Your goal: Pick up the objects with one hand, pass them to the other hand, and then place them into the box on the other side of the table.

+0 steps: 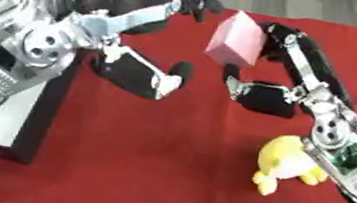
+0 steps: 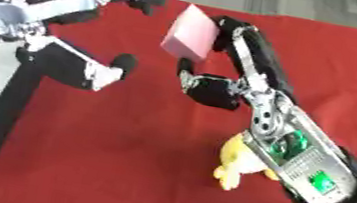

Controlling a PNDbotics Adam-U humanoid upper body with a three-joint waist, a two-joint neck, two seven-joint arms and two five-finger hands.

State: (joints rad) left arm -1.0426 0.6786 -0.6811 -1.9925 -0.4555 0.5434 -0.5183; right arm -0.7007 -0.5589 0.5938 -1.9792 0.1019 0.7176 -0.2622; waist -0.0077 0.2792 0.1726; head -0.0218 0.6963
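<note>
Pink block (image 1: 235, 40) pinched by right hand (image 1: 276, 75) | left hand (image 1: 142, 42) spread wide | yellow toy (image 1: 286, 164) half-hidden by right forearm

Bright, even light — soft (slightly blurred)

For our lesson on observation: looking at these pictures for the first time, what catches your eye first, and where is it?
The pink block stands out, pinched in the right hand above the red table at centre. The left hand is spread open just left of it. A yellow plush toy lies lower right, beside the right forearm.

yellow toy (image 1: 283, 162) partly behind right arm
</note>
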